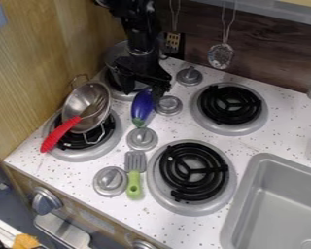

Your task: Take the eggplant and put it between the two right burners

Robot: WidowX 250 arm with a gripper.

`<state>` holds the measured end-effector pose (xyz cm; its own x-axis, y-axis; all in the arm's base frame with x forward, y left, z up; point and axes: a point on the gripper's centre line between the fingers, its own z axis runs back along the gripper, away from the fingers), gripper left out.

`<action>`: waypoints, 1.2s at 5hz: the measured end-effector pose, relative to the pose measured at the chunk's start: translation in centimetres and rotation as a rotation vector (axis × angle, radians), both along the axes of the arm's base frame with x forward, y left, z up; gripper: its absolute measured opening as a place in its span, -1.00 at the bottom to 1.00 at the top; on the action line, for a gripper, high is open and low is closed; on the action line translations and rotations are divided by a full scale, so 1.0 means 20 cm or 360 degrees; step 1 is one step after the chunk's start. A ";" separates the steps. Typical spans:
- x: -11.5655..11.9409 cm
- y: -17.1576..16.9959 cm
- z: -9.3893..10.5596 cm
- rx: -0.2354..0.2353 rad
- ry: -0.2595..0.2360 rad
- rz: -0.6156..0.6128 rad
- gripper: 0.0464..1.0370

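Note:
The gripper (142, 90) hangs over the back left burner, pointing down at the counter, its fingers apart. Just below it in the view, the purple eggplant (142, 105) lies on the white counter between the left and right burners, its green stem end toward the front. The eggplant's far end is close to the gripper; whether they touch I cannot tell. On the right are two black-coil burners, the back right burner (230, 104) and the front right burner (193, 171), with a strip of speckled counter between them.
A metal bowl (87, 106) with a red-handled utensil in it rests on the front left burner (112, 141). A pot (116, 54) stands behind the arm. The green-handled spatula (134, 175) lies left of the front right burner, near several grey knobs. The sink (275, 204) is at the lower right.

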<state>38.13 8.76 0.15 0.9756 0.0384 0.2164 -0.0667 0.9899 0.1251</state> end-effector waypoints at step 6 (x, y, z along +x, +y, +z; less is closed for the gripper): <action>0.04 0.03 -0.18 -0.0154 -0.0016 0.0123 0.46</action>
